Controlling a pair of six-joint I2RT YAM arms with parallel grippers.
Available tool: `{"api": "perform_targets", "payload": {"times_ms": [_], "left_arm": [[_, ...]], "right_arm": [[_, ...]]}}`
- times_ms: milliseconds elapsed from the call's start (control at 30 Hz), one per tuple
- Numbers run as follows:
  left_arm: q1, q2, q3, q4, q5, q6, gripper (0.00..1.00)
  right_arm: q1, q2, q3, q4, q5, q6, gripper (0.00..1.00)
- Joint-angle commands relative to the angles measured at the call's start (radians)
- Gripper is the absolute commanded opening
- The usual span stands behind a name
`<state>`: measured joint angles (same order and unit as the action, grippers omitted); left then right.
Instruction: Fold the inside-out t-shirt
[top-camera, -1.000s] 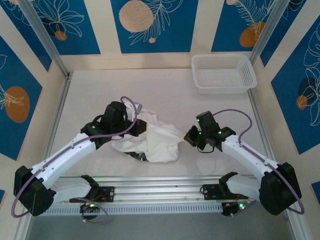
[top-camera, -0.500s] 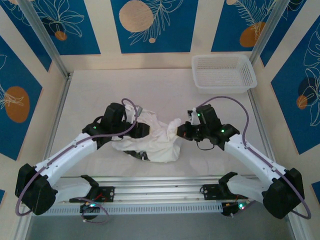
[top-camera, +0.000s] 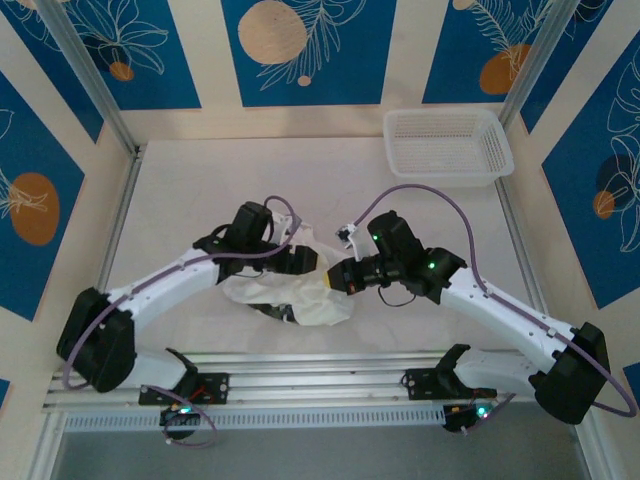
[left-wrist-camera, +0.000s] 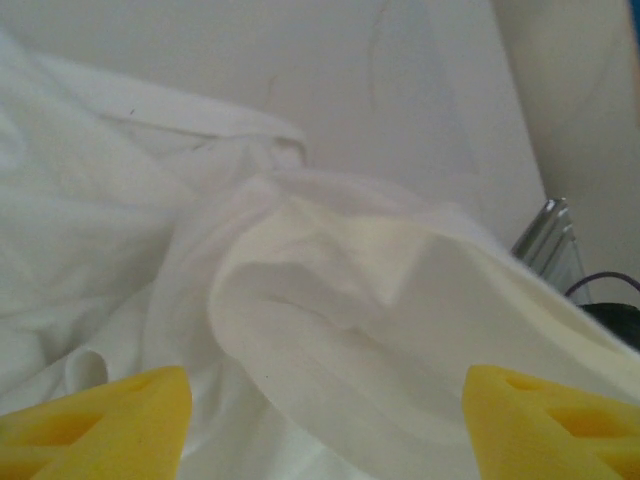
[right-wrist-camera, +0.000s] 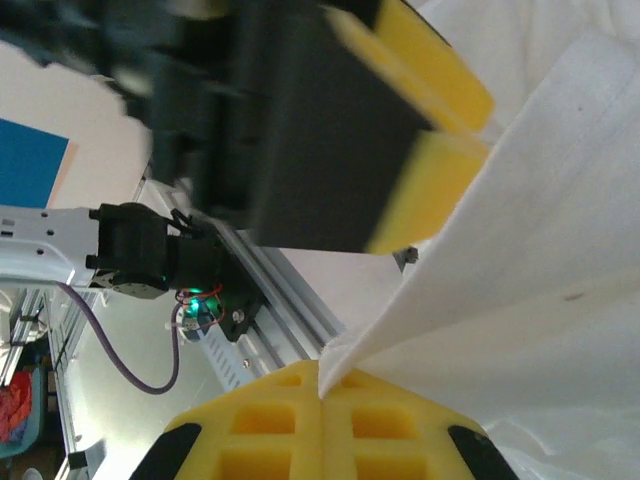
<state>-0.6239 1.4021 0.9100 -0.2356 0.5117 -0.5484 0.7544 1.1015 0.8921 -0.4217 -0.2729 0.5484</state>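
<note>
At centre: t-shirt (top-camera: 300, 295) | right pincer (right-wrist-camera: 320, 375) clamps its edge | left pincer (left-wrist-camera: 325, 390) apart, seemingly over it

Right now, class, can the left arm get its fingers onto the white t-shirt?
Probably yes: the left fingers stand open just above the t-shirt, nothing between; the right fingers pinch a fold alongside.

The inside-out t-shirt (top-camera: 285, 293), white, dark-patched and wrinkled, lies bunched below the left gripper (left-wrist-camera: 325, 420); one edge is clamped in the right gripper (right-wrist-camera: 320, 388).
</note>
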Motion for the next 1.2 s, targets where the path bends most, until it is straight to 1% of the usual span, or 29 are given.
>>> {"api": "perform_targets", "payload": {"times_ms": [0,33,67,133,167,200,233,300,333,400,467,533,600,667,700,767,800,833,867,900,933,967,1000,1033,1067,1100,1133,1167], "left_arm": [[-0.005,0.049,0.022,0.045,-0.019,-0.05,0.71],[-0.004,0.066,0.027,0.045,-0.033,-0.057,0.7],[-0.005,0.081,0.034,0.054,-0.036,-0.064,0.65],[-0.005,0.099,0.043,0.09,-0.027,-0.082,0.49],[-0.004,0.101,0.044,0.12,-0.014,-0.094,0.34],[-0.004,0.101,0.049,0.149,0.003,-0.104,0.15],[-0.002,0.1,0.058,0.161,0.016,-0.109,0.0],[0.016,0.07,0.09,0.152,0.023,-0.117,0.0],[0.029,0.045,0.11,0.138,0.024,-0.115,0.0],[0.062,-0.017,0.19,0.077,0.011,-0.091,0.0],[0.072,-0.062,0.307,-0.011,-0.012,-0.039,0.0],[0.067,-0.069,0.433,-0.044,0.017,-0.017,0.0],[0.038,-0.038,0.524,-0.032,0.058,-0.035,0.0],[-0.018,0.017,0.593,-0.008,0.076,-0.05,0.0],[-0.058,0.053,0.625,0.0,0.072,-0.051,0.0],[-0.135,0.129,0.679,0.004,0.048,-0.043,0.0],[-0.175,0.166,0.699,0.01,0.039,-0.043,0.04],[-0.202,0.191,0.704,0.032,0.039,-0.042,0.15],[-0.229,0.204,0.697,0.059,0.036,-0.036,0.31],[-0.246,0.207,0.687,0.069,0.024,-0.024,0.41],[-0.251,0.196,0.67,0.065,0.0,-0.003,0.49],[-0.249,0.174,0.649,0.054,-0.03,0.019,0.53],[-0.245,0.137,0.613,0.029,-0.085,0.058,0.56],[-0.242,0.087,0.574,-0.006,-0.167,0.102,0.58],[-0.238,0.044,0.536,-0.037,-0.243,0.137,0.59],[-0.229,-0.004,0.487,-0.071,-0.332,0.16,0.6],[-0.212,-0.048,0.436,-0.105,-0.412,0.16,0.6],[-0.188,-0.079,0.397,-0.141,-0.466,0.144,0.6]], "right_arm": [[0.008,-0.034,0.011,0.014,-0.021,-0.029,0.0],[0.007,-0.04,0.007,0.011,-0.011,-0.027,0.0],[0.006,-0.05,0.001,0.015,-0.006,-0.025,0.0],[0.006,-0.064,-0.014,0.019,0.015,-0.016,0.0],[0.004,-0.071,-0.02,0.017,0.032,-0.011,0.0],[-0.001,-0.08,-0.026,0.008,0.066,-0.002,0.0],[-0.006,-0.092,-0.031,-0.007,0.117,0.011,0.0],[-0.03,-0.127,-0.048,-0.062,0.274,0.057,0.0],[-0.052,-0.146,-0.059,-0.085,0.321,0.082,0.0],[-0.118,-0.198,-0.1,-0.098,0.336,0.123,0.0],[-0.168,-0.248,-0.139,-0.1,0.35,0.166,0.0],[-0.201,-0.287,-0.165,-0.097,0.346,0.186,0.0],[-0.214,-0.314,-0.169,-0.095,0.348,0.195,0.0],[-0.221,-0.344,-0.17,-0.094,0.368,0.206,0.0],[-0.226,-0.361,-0.169,-0.111,0.409,0.23,0.0],[-0.243,-0.388,-0.158,-0.203,0.564,0.323,0.0],[-0.265,-0.401,-0.147,-0.297,0.673,0.411,0.0],[-0.301,-0.41,-0.142,-0.387,0.754,0.484,0.0],[-0.342,-0.418,-0.143,-0.442,0.796,0.522,0.01],[-0.393,-0.423,-0.146,-0.489,0.813,0.536,0.03],[-0.452,-0.425,-0.151,-0.512,0.796,0.52,0.06],[-0.503,-0.423,-0.155,-0.525,0.763,0.499,0.16],[-0.557,-0.416,-0.151,-0.55,0.719,0.485,0.31],[-0.604,-0.413,-0.139,-0.586,0.701,0.501,0.42],[-0.635,-0.415,-0.126,-0.618,0.703,0.523,0.49],[-0.659,-0.427,-0.111,-0.637,0.705,0.527,0.53],[-0.67,-0.449,-0.098,-0.629,0.702,0.514,0.54],[-0.669,-0.471,-0.092,-0.6,0.687,0.495,0.55]]}}
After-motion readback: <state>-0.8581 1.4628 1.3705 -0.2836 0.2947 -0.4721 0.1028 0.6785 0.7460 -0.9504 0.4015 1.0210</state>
